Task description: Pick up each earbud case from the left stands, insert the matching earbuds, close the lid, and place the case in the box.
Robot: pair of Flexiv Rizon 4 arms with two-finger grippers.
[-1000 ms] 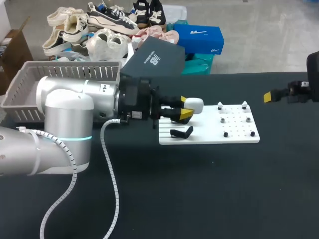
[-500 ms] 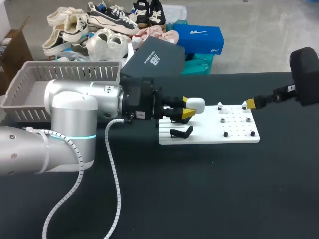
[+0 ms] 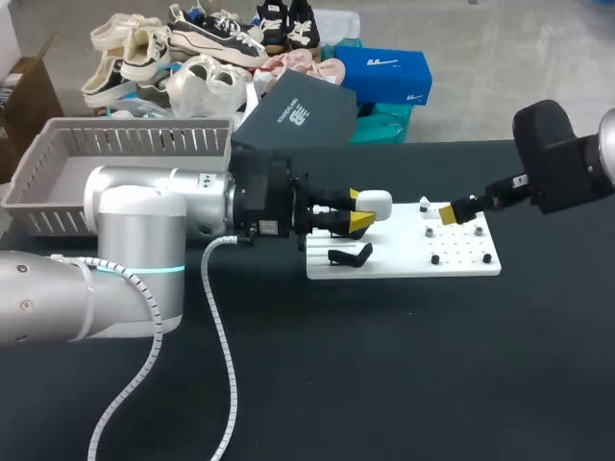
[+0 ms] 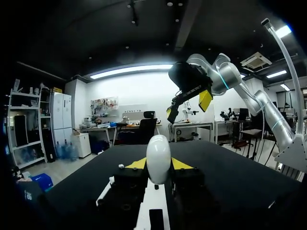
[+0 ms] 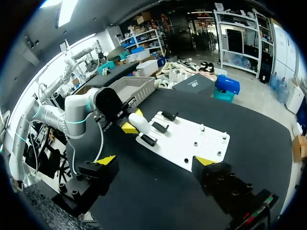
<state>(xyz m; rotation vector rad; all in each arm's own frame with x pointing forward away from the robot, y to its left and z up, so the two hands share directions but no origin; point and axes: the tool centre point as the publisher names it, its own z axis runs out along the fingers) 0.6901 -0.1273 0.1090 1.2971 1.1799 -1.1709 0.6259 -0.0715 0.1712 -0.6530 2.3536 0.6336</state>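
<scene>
Tabletop (image 3: pixel 384 365), level left claw (image 3: pixel 356 207) around case (image 3: pixel 378 202)

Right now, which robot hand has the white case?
The left gripper: it pinches the white case from both sides. The right gripper is open and empty, above the white board.

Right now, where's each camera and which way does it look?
Head view: above and behind, looking down on the table; shows left gripper and right gripper.
Left wrist view: on the left arm, facing along its gripper shut on the earbud case.
Right wrist view: on the right arm, facing the white board; gripper open.
All share the earbud case.
</scene>
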